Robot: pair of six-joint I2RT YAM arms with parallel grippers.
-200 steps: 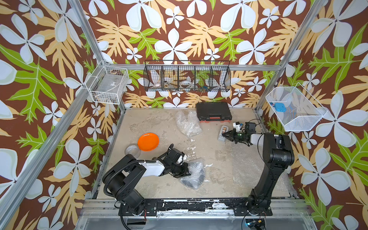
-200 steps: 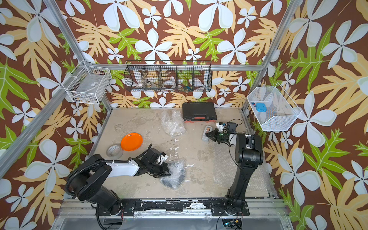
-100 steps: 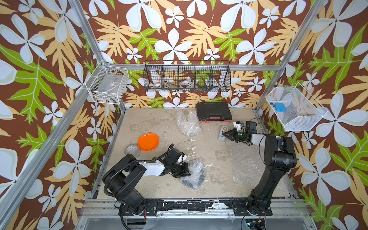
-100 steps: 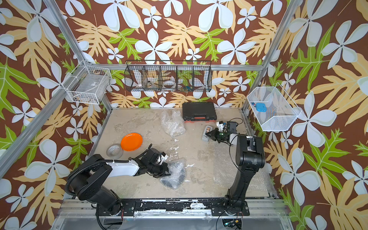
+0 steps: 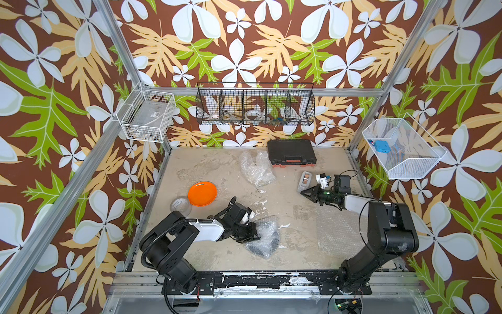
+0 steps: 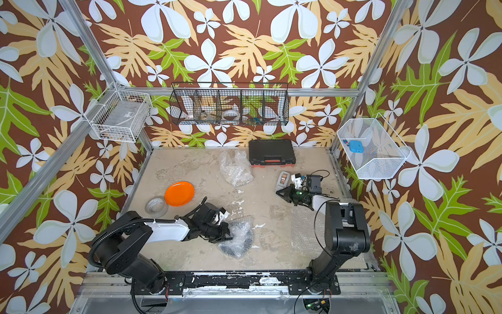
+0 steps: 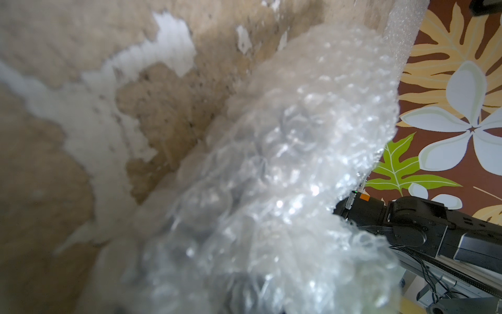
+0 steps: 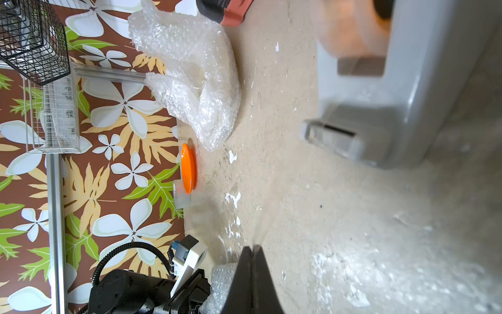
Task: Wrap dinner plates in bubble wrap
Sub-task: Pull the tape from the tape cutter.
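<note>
No change on the left over the last second: left gripper [image 5: 255,236] low at the front middle of the worn beige tabletop [image 5: 217,168], jaws pressed together, apparently on a fold of the clear bubble wrap [image 5: 269,228] bunched round the black round plate [image 5: 258,249]. In the left wrist view, wrap [image 7: 271,163] close to the lens; no fingers in sight there.

Shift on the right: elbow sunk back toward the front right corner, right gripper [image 5: 304,192] nearer the front and a little higher. Jaws fully together and empty. Hovers just beside the grey tape dispenser [image 5: 304,181], not touching it. Likely meaning: bundle held shut for sealing while tape gets fetched; 1 of 3 plates part-wrapped, none visibly taped.

Elsewhere: glossy orange round plate [image 5: 202,193] bare, left of centre, just beside the roll of clear tape [image 5: 180,206], perhaps touching. Crumpled second sheet of bubble wrap [image 5: 256,168] near the back, just beside the black plastic case [image 5: 292,156]; cream plate inside or not, impossible to tell. Flat third sheet [image 5: 339,233] at front right, beneath the right arm.

Room: open tabletop between the 2 grippers and beyond the bundle. Tight around the dispenser, the case and the right-hand frame. Bundle near the front edge, though not at it.
</note>
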